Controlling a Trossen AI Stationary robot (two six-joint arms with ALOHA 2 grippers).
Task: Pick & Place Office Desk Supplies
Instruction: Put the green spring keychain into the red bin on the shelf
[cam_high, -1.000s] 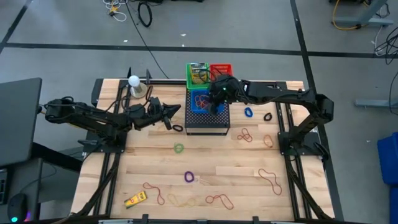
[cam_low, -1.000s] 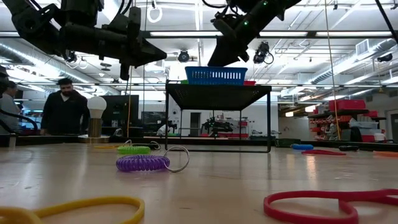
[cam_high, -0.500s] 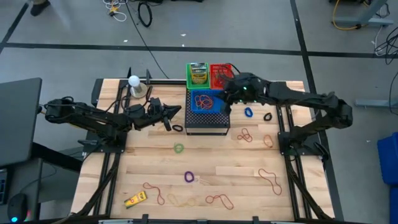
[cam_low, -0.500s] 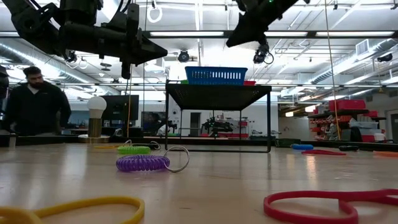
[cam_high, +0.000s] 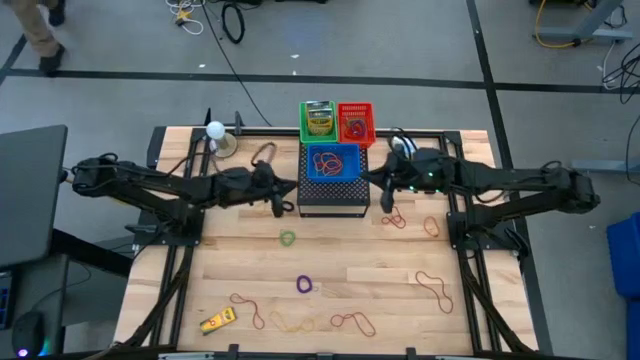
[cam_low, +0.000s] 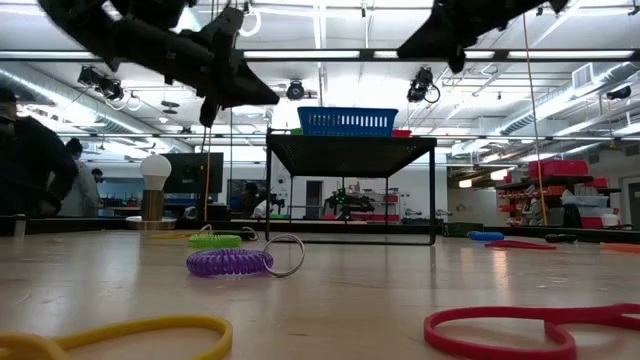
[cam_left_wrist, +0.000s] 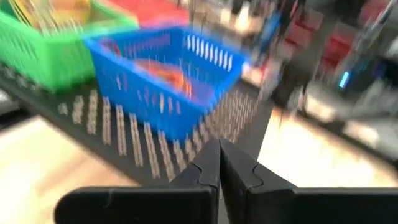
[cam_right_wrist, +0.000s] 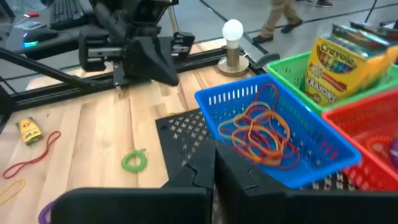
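- The left pincer (cam_high: 283, 203) hangs above the wooden worktop (cam_high: 200, 290) just at 9 o'clock of the black mesh stand (cam_high: 333, 195); its fingers (cam_left_wrist: 208, 168) are pressed together on nothing.
- The right pincer (cam_high: 384, 183) hovers at 3 o'clock of the stand, fingers (cam_right_wrist: 202, 165) pressed together and empty.
- A blue basket (cam_high: 331, 161) sits on the stand and holds red and orange rubber bands (cam_right_wrist: 258, 134).
- At 12 o'clock of it stand a green basket (cam_high: 317, 121) with a Crayola crayon box (cam_right_wrist: 339, 59) and a red basket (cam_high: 355, 122).
- Loose on the worktop: a green coil ring (cam_high: 288, 238), a purple coil ring (cam_high: 304, 284), a small yellow item (cam_high: 217, 320) toward 7 o'clock, and red-brown and tan rubber bands (cam_high: 350, 322) along the 6 o'clock edge.
- More bands (cam_high: 395, 216) and an orange ring (cam_high: 432, 227) lie at 4 o'clock of the stand.
- A bulb-shaped lamp (cam_high: 215, 131) stands at 11 o'clock.
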